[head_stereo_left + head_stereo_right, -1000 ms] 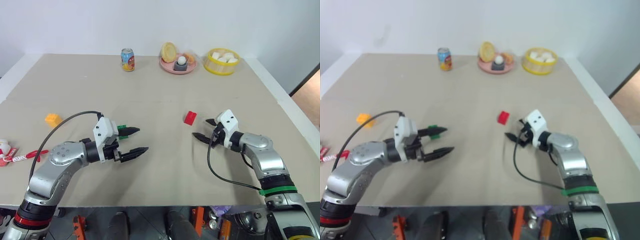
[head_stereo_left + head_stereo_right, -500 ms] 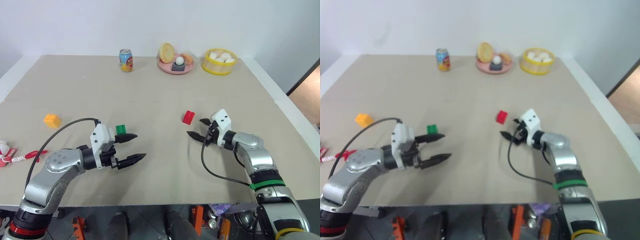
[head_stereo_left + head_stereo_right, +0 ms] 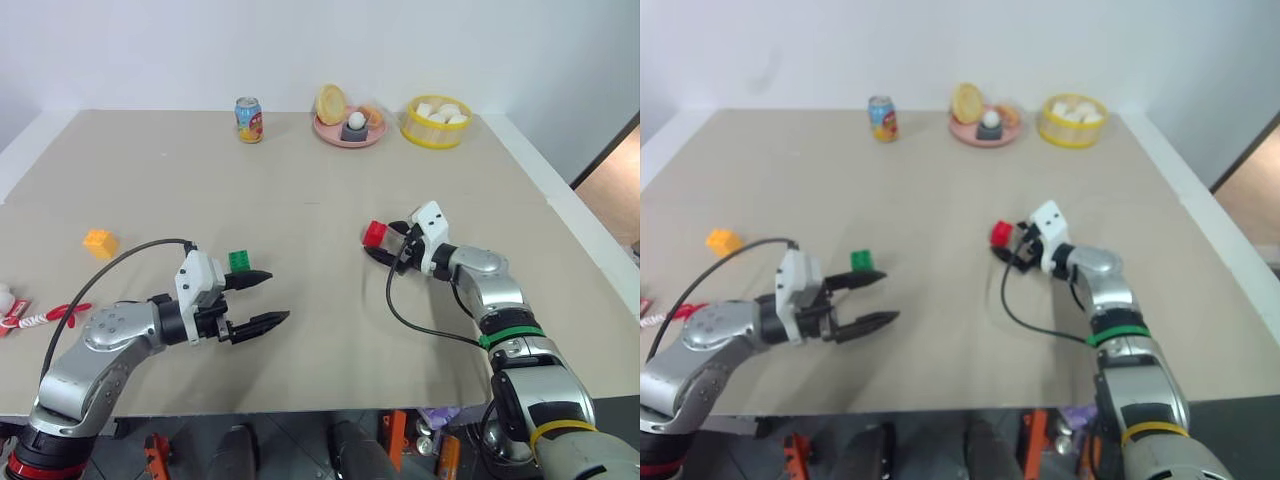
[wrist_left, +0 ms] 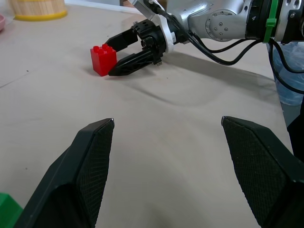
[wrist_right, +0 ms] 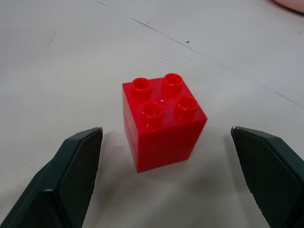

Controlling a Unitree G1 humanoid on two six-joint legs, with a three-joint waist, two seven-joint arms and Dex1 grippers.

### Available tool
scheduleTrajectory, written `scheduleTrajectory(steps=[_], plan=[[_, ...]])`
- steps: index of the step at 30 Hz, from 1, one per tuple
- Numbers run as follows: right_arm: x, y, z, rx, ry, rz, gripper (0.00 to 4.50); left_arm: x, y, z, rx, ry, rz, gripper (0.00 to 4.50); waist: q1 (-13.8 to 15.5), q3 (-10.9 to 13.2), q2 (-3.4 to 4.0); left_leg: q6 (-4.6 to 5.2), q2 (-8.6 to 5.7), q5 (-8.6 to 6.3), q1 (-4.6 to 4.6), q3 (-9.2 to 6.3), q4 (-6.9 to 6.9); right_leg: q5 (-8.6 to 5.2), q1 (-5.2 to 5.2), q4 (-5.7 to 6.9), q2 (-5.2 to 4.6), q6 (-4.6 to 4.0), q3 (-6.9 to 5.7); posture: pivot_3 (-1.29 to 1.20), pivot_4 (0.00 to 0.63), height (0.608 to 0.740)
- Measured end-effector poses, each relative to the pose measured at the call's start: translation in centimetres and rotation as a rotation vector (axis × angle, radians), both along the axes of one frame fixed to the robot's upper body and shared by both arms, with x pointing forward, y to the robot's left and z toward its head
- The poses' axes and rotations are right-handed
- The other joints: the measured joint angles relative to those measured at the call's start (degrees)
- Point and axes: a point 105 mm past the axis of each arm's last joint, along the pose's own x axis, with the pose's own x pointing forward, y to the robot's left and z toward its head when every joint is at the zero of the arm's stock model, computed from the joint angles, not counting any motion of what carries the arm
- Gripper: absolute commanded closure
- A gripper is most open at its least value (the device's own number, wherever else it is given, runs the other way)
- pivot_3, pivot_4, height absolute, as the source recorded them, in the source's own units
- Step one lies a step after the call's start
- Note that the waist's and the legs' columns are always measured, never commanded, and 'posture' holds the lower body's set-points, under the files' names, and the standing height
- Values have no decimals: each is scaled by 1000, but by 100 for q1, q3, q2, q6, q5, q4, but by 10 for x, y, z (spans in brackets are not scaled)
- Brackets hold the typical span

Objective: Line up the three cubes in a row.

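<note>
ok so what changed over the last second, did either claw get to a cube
The right claw moved forward and toward the middle, up to the red cube; its open fingers now bracket the cube without closing on it. The left claw stayed open, empty and in about the same place by the green cube. The green, red and orange-yellow cube all rest where they were.

The light is bright and even, with no glare on the worktop (image 3: pixel 330 190). Shadows are soft and pale: a faint grey one lies under the right gripper (image 4: pixel 124 56) and a small one beside the red cube (image 5: pixel 162 119). The right eye view looks a little hazier than the left, and the black fingers (image 5: pixel 71 185) low in the right wrist view look soft.
</note>
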Motion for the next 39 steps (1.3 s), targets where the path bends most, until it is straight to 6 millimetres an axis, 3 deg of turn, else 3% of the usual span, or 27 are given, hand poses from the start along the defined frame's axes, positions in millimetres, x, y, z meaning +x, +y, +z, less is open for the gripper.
scheduleTrajectory(steps=[3,10,22,25,30,34,39], plan=[[-2,2,-2,2,9,25,809,1,4,0,0,-1,28,739,0,1,2,0,0,0,0,1,0,0,0,0,-1,0,0,0,150,740],[-5,6,-1,-1,4,67,3254,-1,7,-3,2,10,44,739,-1,3,5,0,0,0,1,1,0,1,0,0,0,-1,1,0,150,740],[-12,11,3,14,27,124,3288,-1,19,-7,16,3,103,739,0,5,9,0,0,0,1,0,-4,-2,-2,0,0,-2,0,0,150,740],[-33,17,14,62,53,235,3288,-5,26,-9,34,12,109,739,8,12,19,0,-1,0,-3,-2,-10,-10,-4,1,-1,-1,0,0,150,740],[-93,24,37,48,99,490,3288,-14,34,-9,59,31,72,739,34,14,25,-3,-3,-3,-2,-5,-16,-23,-6,4,-3,-4,-1,0,150,740],[-136,47,33,2,158,678,3288,-24,38,-14,100,55,6,739,2,12,25,-4,4,-4,8,2,-18,-19,-11,4,-3,-19,-5,0,150,740],[-139,61,19,-46,145,700,3288,-33,39,-21,122,65,-55,739,-1,12,24,-4,3,-3,3,7,-1,-11,-17,4,-8,-25,-5,0,150,740]])
